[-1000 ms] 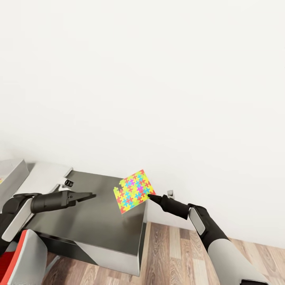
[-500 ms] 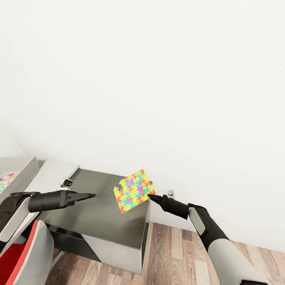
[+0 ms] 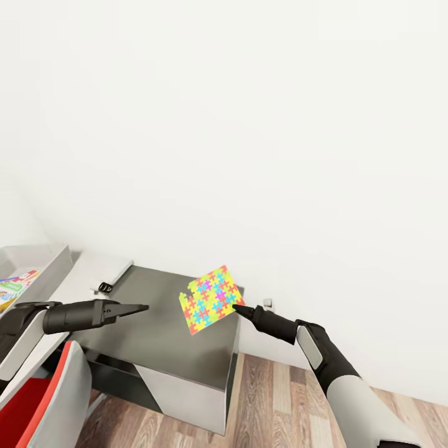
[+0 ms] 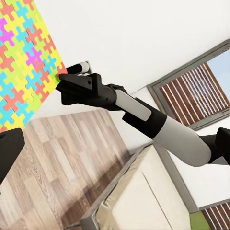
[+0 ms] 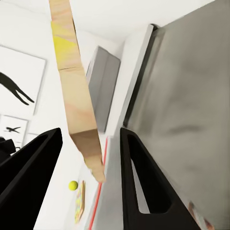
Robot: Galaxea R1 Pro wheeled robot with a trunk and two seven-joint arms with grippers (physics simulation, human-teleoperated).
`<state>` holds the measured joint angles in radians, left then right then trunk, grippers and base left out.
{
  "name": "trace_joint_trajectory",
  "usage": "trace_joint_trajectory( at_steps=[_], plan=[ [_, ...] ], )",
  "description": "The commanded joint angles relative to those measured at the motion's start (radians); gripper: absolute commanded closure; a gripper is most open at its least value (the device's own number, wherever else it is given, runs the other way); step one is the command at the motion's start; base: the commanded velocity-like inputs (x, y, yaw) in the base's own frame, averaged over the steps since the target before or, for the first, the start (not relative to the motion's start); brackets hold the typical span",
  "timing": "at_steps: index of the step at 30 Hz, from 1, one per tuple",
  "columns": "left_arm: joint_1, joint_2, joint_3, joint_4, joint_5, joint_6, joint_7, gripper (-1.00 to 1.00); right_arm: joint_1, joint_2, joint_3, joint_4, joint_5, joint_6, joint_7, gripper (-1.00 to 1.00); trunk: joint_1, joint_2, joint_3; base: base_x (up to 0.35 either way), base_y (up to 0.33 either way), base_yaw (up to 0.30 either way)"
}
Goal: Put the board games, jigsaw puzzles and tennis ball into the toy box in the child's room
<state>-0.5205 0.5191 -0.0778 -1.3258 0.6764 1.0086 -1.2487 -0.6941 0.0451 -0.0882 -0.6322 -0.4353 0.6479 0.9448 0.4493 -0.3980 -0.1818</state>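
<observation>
While right gripper pinches jigsaw puzzle, table seemingly below.

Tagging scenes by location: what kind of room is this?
Probably a child's bedroom: a colourful jigsaw puzzle held in the right hand, a desk on wood flooring, and a tennis ball.

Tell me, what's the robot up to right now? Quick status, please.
Right gripper shut on jigsaw puzzle, held tilted above the table. Left gripper carries nothing. Toy box far left; path looks clear.

I see the jigsaw puzzle above the tabletop's right end, between my tools; toy box far left.
</observation>
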Motion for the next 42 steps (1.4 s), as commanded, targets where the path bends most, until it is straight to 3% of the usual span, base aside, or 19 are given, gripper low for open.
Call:
trace_joint_trajectory(
  at_steps=[1, 42],
  plan=[
    [-0.001, 0.001, -0.002, 0.0, 0.004, 0.007, -0.001, -1.0, -0.001, 0.001, -0.004, 0.0, 0.0, -0.001, 0.003, 1.0, 0.001, -0.002, 0.0, 0.0, 0.0, 0.073],
    [-0.001, 0.013, 0.0, 0.0, 0.008, 0.005, -0.003, -1.0, -0.001, 0.002, -0.003, 0.0, 0.001, -0.016, 0.001, 1.0, 0.001, -0.002, 0.068, 0.0, 0.018, 0.079]
  ],
)
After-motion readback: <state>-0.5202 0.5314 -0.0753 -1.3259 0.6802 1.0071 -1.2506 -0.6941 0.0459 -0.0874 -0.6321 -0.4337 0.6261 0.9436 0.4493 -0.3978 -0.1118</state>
